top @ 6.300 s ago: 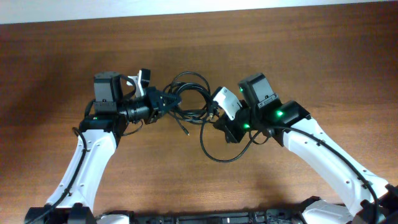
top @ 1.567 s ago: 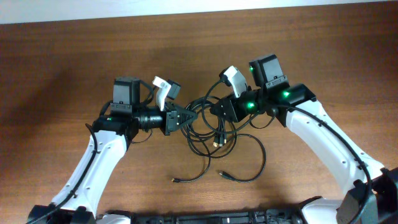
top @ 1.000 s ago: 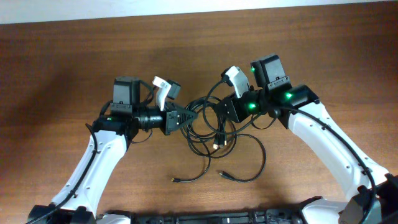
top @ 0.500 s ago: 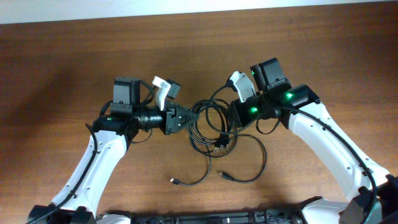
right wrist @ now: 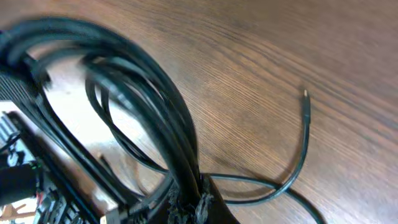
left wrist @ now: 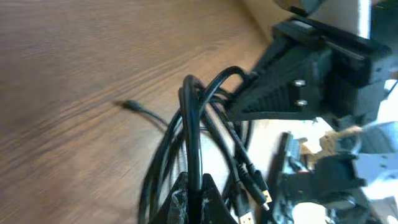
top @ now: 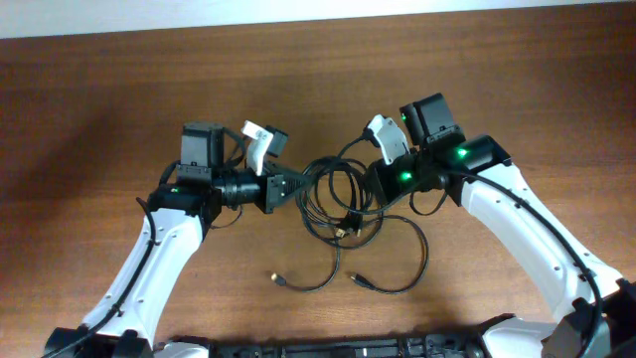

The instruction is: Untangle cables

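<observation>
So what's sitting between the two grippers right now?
The tangled cables, strung from the left gripper to the right gripper, each shut on a strand. The overhead view shows it best.

Everything I work over is one brown wooden surface (top: pixel 477 89), its grain running in fine darker streaks from side to side. Past its far edge lies a pale, whitish strip (top: pixel 99 15), wider at my left and thinning toward my right; whether that is wall or floor I cannot tell. The wood looks dimmer toward the far left and warmer and brighter in the middle. Close up, the boards carry a soft sheen.
</observation>
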